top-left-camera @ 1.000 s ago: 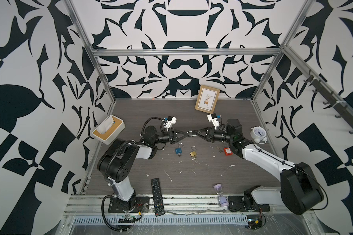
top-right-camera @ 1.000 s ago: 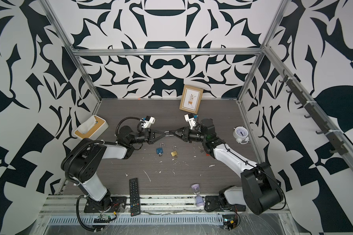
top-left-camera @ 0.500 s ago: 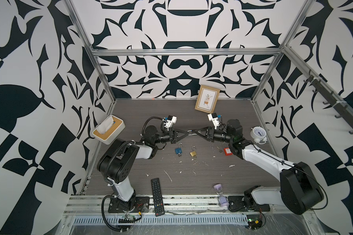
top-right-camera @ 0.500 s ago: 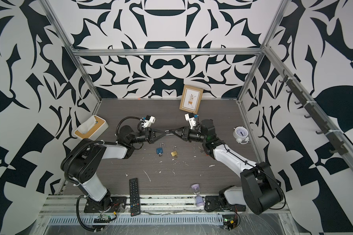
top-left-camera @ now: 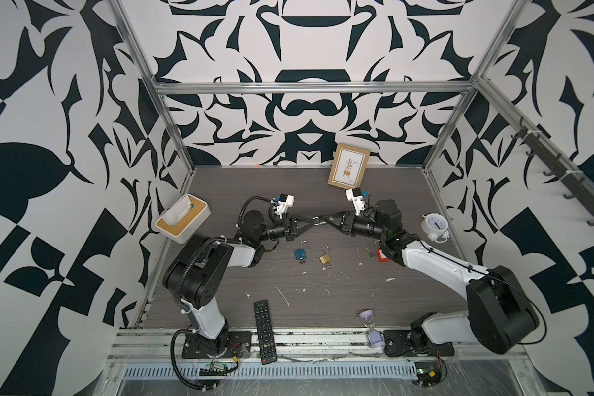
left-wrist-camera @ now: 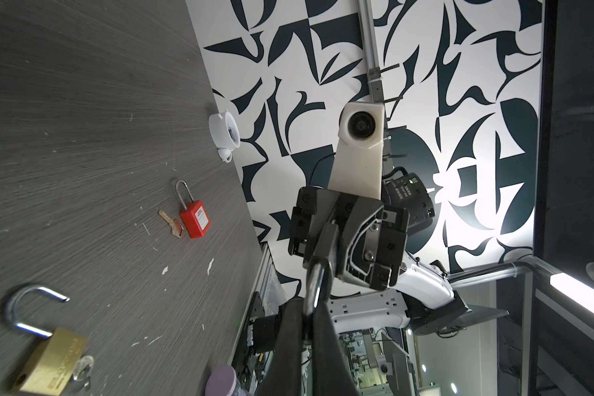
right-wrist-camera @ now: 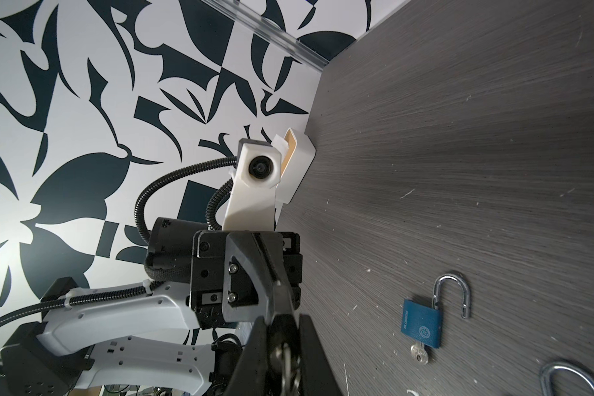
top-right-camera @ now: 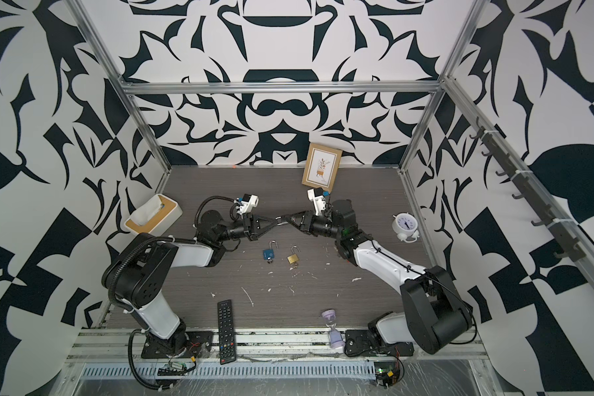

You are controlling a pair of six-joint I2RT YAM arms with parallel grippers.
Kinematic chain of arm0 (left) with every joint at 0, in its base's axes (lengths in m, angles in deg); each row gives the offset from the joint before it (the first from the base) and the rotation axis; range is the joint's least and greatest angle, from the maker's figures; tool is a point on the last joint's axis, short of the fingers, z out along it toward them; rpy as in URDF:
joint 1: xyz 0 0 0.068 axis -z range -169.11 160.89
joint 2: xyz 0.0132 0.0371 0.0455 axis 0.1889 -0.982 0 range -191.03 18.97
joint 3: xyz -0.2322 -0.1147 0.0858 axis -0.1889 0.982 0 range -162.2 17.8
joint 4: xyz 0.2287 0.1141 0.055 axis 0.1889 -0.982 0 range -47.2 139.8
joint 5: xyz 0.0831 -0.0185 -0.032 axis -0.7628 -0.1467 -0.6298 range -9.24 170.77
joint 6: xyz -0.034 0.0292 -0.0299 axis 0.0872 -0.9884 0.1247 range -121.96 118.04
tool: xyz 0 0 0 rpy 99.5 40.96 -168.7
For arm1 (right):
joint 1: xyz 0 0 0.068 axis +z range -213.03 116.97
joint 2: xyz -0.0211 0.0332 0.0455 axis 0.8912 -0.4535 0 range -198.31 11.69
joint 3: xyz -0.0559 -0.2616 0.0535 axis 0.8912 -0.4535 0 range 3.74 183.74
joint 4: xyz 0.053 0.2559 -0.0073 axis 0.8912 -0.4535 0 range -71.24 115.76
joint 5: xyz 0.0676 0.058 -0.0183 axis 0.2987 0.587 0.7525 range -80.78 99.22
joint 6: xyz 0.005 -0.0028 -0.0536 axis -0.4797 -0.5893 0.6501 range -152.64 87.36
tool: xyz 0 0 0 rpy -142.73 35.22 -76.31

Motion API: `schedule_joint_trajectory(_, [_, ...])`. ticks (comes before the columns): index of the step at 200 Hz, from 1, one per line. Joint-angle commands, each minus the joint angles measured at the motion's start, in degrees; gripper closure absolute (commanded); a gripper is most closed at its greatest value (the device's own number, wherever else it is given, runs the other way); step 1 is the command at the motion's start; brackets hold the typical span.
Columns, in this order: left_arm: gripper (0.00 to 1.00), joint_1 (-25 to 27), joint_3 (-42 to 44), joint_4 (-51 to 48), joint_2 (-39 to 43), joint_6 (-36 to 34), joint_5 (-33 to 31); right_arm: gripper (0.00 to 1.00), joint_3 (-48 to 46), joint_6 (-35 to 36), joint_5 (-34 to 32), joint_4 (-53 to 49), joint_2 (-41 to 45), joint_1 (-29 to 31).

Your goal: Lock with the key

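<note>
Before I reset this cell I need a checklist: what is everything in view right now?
blue padlock: 1, blue, mid-table, shackle open, key in it
brass padlock: 1, gold, beside the blue one, shackle open
red padlock: 1, red, by the right arm
loose key: 1, brassy, beside the red padlock
dark padlock: 1, dark with silver metal, in the air between both pincers
tissue box: 1, white with tan top, left edge
picture frame: 1, tan, leaning on the back wall
alarm clock: 1, white, right edge
remote: 1, black, front edge
hourglass: 1, lilac, front edge
left pincer: 1, black, shut on the dark padlock
right pincer: 1, black, shut on the dark padlock
</note>
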Motion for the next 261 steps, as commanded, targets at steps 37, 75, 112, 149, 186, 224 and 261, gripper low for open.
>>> schedule_joint_trajectory(37, [1.00, 3.76, -3.37, 6.24, 1.08, -0.48, 2.55, 1.00, -0.71, -3.87, 6.23, 6.19, -4.70, 9.72])
schedule_joint_trajectory(75, [1.00, 3.22, -3.22, 6.27, 0.37, -0.66, 2.53, 1.00, -1.14, -3.66, 7.28, 4.88, -4.39, 10.45])
schedule_joint_trajectory(112, [1.00, 2.06, -3.15, 6.21, 1.05, -0.56, 2.34, 1.00, -1.13, -2.41, 9.07, 2.75, -4.22, 12.24])
schedule_joint_trajectory(149, [1.00, 2.03, -4.48, 6.21, 0.52, -0.40, 2.31, 1.00, -1.24, -2.62, 8.38, 4.33, -5.97, 16.17])
schedule_joint_trajectory(186, [1.00, 1.53, -4.48, 6.21, 1.58, -0.23, 2.57, 1.00, -3.69, -5.06, 7.38, 6.74, -5.31, 13.94])
schedule_joint_trajectory(224, [1.00, 0.63, -2.16, 6.21, 2.93, -1.36, 2.68, 1.00, -3.25, -6.64, 6.71, 6.82, -3.38, 10.83])
schedule_joint_trajectory(261, [0.80, 0.72, -0.96, 6.19, 3.53, -1.27, 0.74, 1.00, -4.22, -8.45, 2.72, 8.11, -1.96, 10.43])
